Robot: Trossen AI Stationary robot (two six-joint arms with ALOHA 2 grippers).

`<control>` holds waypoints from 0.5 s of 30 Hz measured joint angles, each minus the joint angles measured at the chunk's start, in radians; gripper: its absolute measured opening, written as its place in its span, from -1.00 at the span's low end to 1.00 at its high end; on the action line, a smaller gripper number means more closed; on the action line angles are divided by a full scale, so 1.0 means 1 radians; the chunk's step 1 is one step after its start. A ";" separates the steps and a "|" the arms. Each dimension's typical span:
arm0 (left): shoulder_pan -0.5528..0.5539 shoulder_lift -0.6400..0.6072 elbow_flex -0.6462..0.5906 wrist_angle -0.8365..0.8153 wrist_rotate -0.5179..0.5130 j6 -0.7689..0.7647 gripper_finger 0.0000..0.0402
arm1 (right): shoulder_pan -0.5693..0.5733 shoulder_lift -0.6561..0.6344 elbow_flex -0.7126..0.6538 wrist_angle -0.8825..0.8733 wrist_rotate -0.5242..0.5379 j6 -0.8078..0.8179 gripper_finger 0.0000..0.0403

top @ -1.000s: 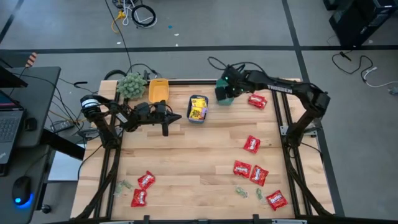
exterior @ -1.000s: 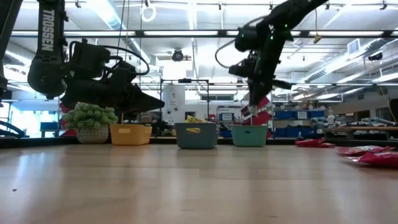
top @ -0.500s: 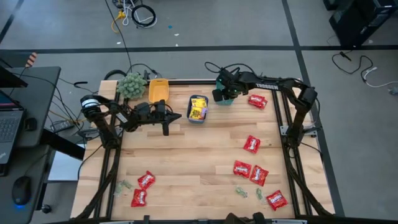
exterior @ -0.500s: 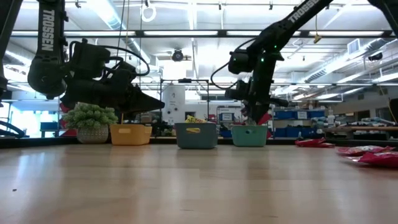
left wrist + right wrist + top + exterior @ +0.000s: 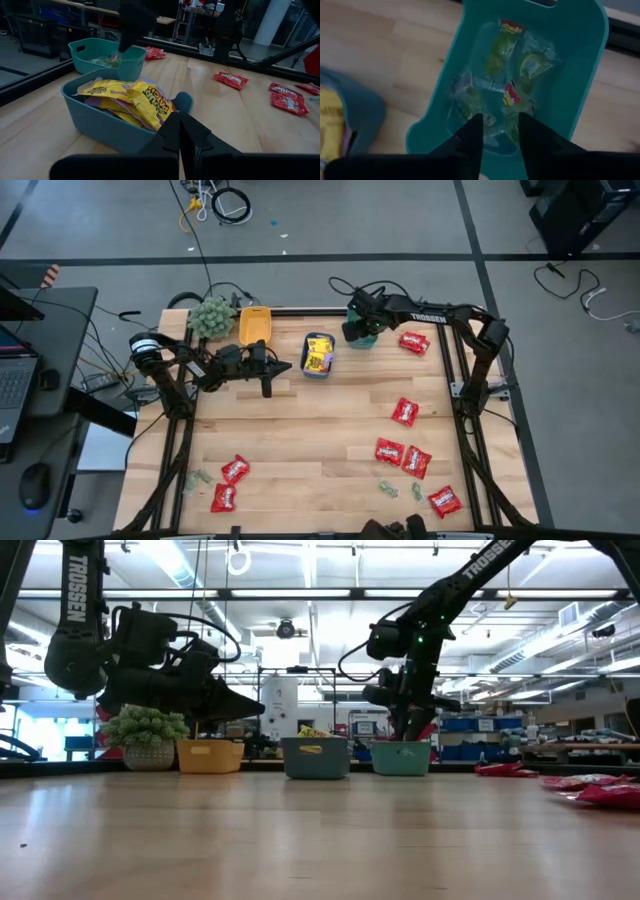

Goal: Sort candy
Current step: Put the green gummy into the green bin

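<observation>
Up at the far edge, the right gripper (image 5: 497, 131) hangs over the teal bin (image 5: 366, 335), fingers parted with nothing between them, pale green candies (image 5: 512, 65) lying inside. Yellow packets (image 5: 130, 95) fill the blue bin (image 5: 318, 356); red packets (image 5: 404, 412) lie scattered right and near-left. The left gripper (image 5: 179, 131) hovers pinched together, empty, beside the blue bin.

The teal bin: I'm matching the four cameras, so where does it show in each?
High view: teal bin at the far edge, under the right gripper.
Low view: at the back, right of centre.
Left wrist view: behind the blue bin, teal bin at.
Right wrist view: fills the middle.
Shared landmark: the blue bin of yellow packets.
</observation>
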 joint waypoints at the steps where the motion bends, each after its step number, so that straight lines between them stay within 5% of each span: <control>1: 0.000 0.000 0.000 -0.001 0.000 0.000 -1.00 | -0.002 0.000 0.013 -0.019 -0.014 -0.040 -0.40; 5: 0.000 0.000 0.000 -0.001 0.000 0.000 -1.00 | 0.009 -0.007 0.101 -0.148 -0.069 -0.177 -0.37; 12: 0.000 0.000 0.000 -0.001 0.002 0.000 -1.00 | 0.220 -0.126 0.100 -0.333 -0.062 -0.325 -0.93; 15: 0.000 0.000 0.000 0.000 0.004 0.000 -1.00 | 0.351 -0.203 0.033 -0.363 0.003 -0.270 -0.93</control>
